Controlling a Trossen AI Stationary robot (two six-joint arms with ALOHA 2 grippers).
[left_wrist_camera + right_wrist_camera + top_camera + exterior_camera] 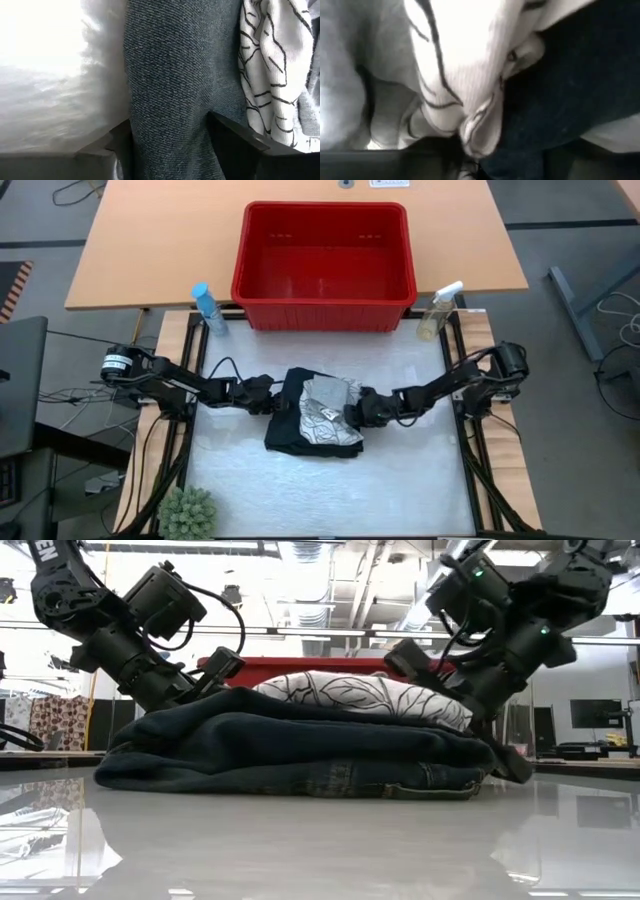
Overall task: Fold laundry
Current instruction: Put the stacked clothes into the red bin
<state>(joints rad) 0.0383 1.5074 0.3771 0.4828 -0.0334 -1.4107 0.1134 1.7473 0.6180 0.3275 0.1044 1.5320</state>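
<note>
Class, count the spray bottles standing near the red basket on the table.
2. A blue bottle stands at the left front corner of the basket; a clear yellowish bottle stands at its right front corner. Others may be hidden.

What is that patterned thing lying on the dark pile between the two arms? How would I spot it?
Start at the big red basket at the table's far edge, then look just in front of it to the folded dark denim jeans on the white tabletop. Lying on top is a white cloth with a grey leaf print, the only patterned piece there.
</note>
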